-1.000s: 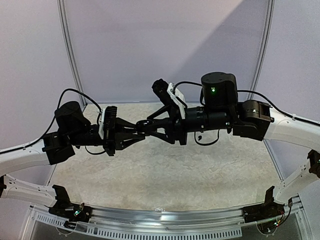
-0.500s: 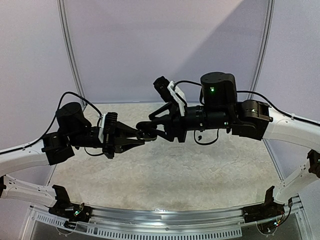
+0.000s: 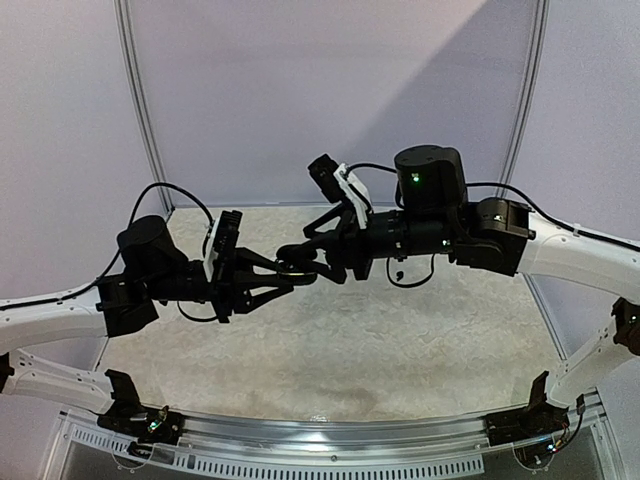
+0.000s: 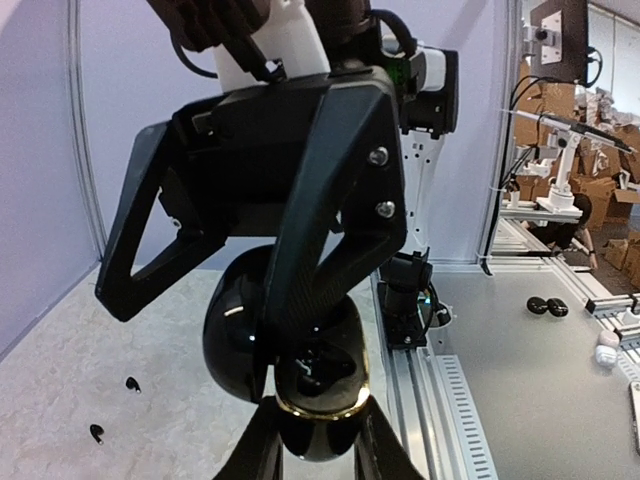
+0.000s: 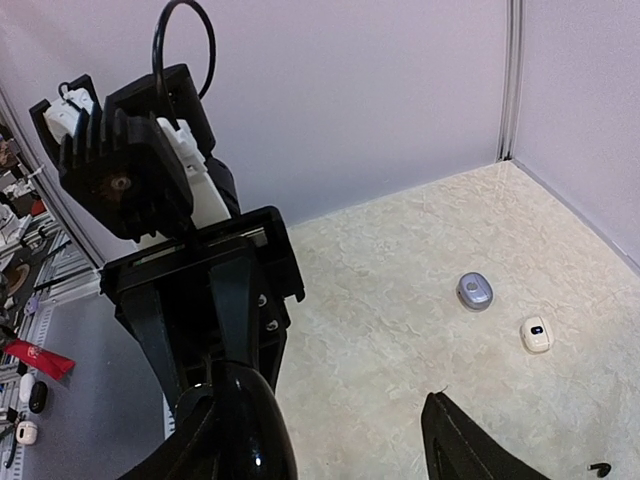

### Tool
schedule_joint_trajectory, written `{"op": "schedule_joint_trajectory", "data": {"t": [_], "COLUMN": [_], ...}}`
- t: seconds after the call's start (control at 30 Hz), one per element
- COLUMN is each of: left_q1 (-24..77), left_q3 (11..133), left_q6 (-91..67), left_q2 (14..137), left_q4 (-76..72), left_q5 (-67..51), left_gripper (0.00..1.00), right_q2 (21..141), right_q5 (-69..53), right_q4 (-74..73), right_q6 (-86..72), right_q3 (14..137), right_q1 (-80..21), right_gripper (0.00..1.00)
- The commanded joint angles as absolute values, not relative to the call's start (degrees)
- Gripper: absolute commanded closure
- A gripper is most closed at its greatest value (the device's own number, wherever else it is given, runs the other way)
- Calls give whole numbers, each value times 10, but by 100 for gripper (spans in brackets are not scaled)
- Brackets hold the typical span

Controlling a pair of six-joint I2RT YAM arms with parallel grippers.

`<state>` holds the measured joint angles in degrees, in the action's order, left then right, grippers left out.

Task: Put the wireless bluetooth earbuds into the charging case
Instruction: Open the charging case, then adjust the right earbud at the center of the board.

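My left pincer (image 4: 316, 440) grasps the open charging case (image 4: 330, 378) in midair, presumably steadying it for my released right pincer (image 5: 335, 430).

The charging case (image 4: 318, 432) is glossy black plastic, mirror-smooth, with a shiny gold-toned metallic rim. The right pincer (image 4: 198, 338) looks like matt black plastic, fixed with bright metal screws (image 4: 378, 156). The desk (image 5: 400, 300) has a pale, mottled, matt surface like stone.
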<state>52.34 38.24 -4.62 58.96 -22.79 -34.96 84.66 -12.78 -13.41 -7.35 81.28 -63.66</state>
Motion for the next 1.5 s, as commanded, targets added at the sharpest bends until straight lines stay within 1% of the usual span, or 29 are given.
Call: {"op": "schedule_joint_trajectory", "data": {"t": [0.0, 0.17, 0.33, 0.43, 0.53, 0.63, 0.7, 0.8, 0.93, 1.07, 1.3, 1.47], "left_q1": [529, 529, 528, 528, 524, 517, 511, 501, 493, 483, 462, 461], "left_q3": [372, 364, 356, 352, 345, 340, 338, 338, 336, 340, 345, 347], "left_q6": [-108, -125, -137, -144, -146, -148, -149, -143, -120, -98, -99, -103], "left_q2": [601, 606, 603, 605, 606, 603, 601, 600, 602, 618, 641, 658], "left_q4": [-278, -290, -289, -291, -293, -294, -289, -281, -282, -292, -298, -315], "left_q5": [-331, -322, -305, -286, -266, -252, -249, -249, -248, -255, -261, -270], "left_gripper": [100, 100, 100, 100, 100, 100, 100, 100, 100, 100, 100, 100], "right_q2": [861, 870, 856, 835, 808, 785, 776, 784, 841, 922, 1090, 1214], "right_q5": [-156, -167, -165, -77, -9, 91, 141, 199, 177, 172, 145, 126], "right_q4": [-155, -166, -141, -142, -145, -169, -209, -308, -396, -479, -522, -554], "right_q6": [-77, -77, -81, -99, -172, -230, -280, -370, -403, -385, -332, -299], "right_q3": [839, 867, 875, 884, 874, 852, 838, 827, 828, 870, 974, 1074], "right_q1": [-629, -624, -617, -602, -569, -543, -513, -465, -395, -339, -307, -304], "right_gripper": [32, 28, 25, 25, 27, 30, 32, 33, 33, 33, 32, 33]}}
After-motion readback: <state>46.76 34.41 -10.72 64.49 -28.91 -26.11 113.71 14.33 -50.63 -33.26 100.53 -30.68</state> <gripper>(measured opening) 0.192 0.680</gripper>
